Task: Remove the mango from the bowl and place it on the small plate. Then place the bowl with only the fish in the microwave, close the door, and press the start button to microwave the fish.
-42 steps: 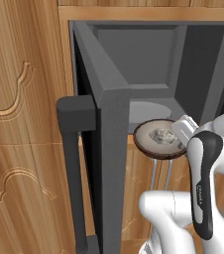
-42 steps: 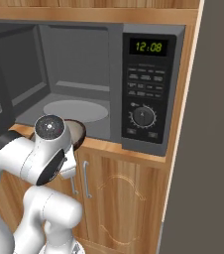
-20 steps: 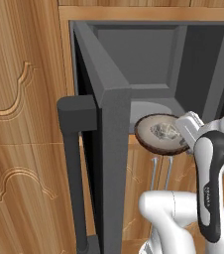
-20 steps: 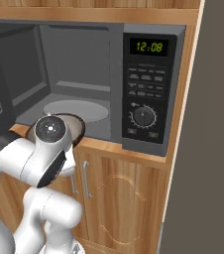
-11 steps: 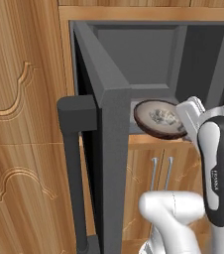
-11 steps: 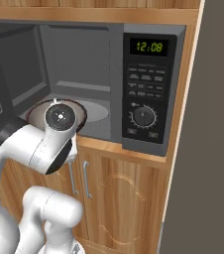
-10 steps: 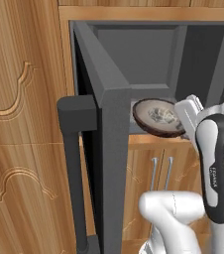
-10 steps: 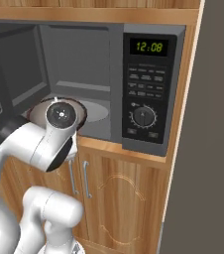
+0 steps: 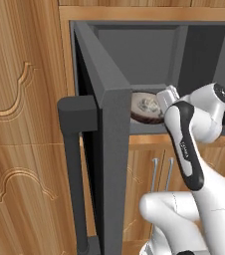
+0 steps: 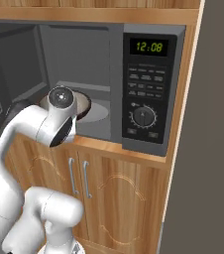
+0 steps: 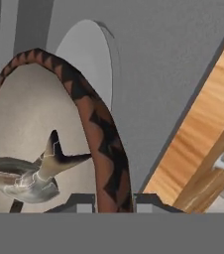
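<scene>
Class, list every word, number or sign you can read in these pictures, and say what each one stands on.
"12:08": green digits on the display at the top of the microwave control panel.
Button labels below the display: too small and blurred to read.
Marks around the dial: unreadable.
Lettering along the arm's dark link: too small to read.

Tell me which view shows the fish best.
The hand view: the fish lies large and unblocked inside the bowl. The left base view shows it small and pale in the bowl, beside the door. In the right base view, the arm hides it.
</scene>
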